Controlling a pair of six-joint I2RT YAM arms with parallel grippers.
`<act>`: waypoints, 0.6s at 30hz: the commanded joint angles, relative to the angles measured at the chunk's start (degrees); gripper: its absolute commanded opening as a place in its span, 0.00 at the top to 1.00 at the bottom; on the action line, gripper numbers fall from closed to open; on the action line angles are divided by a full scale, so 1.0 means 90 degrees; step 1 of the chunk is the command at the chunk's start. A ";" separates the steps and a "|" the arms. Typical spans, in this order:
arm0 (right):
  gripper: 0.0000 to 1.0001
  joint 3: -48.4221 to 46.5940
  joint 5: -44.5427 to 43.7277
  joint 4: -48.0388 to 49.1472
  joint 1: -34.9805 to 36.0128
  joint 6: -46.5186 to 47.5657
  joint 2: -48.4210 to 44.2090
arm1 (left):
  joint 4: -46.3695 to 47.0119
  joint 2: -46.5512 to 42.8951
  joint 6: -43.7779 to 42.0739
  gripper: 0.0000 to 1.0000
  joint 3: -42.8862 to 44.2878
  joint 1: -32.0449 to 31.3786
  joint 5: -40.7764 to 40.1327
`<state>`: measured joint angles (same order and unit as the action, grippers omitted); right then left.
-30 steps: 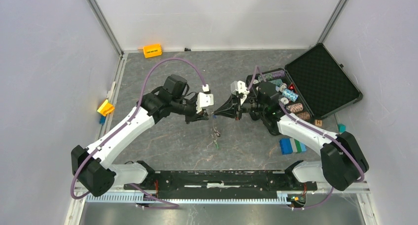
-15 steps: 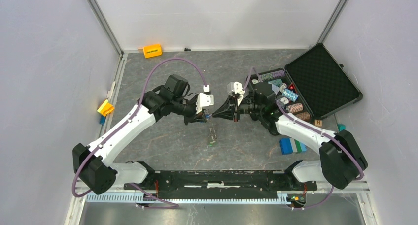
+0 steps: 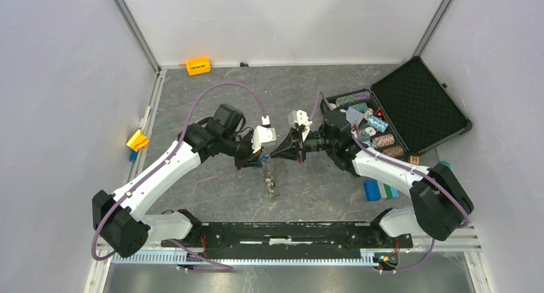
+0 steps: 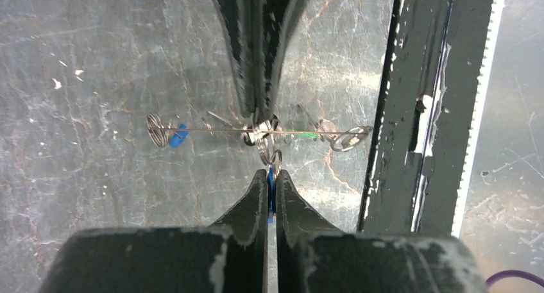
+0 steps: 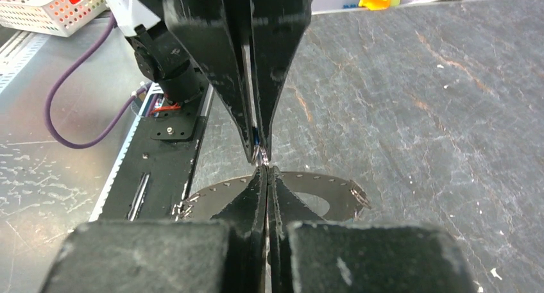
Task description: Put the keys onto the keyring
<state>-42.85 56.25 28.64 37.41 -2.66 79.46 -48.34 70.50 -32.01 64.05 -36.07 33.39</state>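
My left gripper (image 3: 262, 158) and right gripper (image 3: 274, 154) meet tip to tip above the table's middle. In the left wrist view my left gripper (image 4: 270, 174) is shut on the blue tag (image 4: 270, 193) of a key, whose small split ring touches the keyring (image 4: 212, 130), seen edge-on as a thin line. Another blue tag (image 4: 178, 136) and a green tag (image 4: 308, 134) hang on the keyring. In the right wrist view my right gripper (image 5: 266, 170) is shut on the edge of the flat grey keyring (image 5: 321, 185). From above the keyring (image 3: 271, 179) hangs below both grippers.
An open black case (image 3: 417, 104) with striped chips (image 3: 375, 129) lies at the right. An orange block (image 3: 198, 66) sits at the back, a yellow block (image 3: 137, 140) at the left, blue and green blocks (image 3: 380, 190) at the right. A black rail (image 3: 289, 232) runs along the near edge.
Both grippers have moved together to the left and a little nearer, still tip to tip. The keyring with its hanging keys has moved with them.
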 commanded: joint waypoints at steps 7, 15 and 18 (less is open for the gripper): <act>1.00 0.0156 0.0273 0.1647 -0.0055 -0.0889 -0.0069 | 0.0531 0.0044 0.0150 0.98 -0.0446 0.0004 0.0529; 0.95 0.0214 0.0332 0.0882 -0.0117 -0.0141 -0.0285 | 0.0619 -0.0002 0.0049 0.98 -0.0243 0.0004 0.0453; 0.79 0.0156 0.0346 0.0412 -0.0129 0.0136 -0.0369 | 0.0714 -0.0029 0.0172 0.98 -0.0241 0.0004 0.0420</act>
<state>-41.21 58.35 36.16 36.60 -5.61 78.67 -45.17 71.50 -31.99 59.20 -36.07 35.97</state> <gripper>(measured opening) 0.136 0.053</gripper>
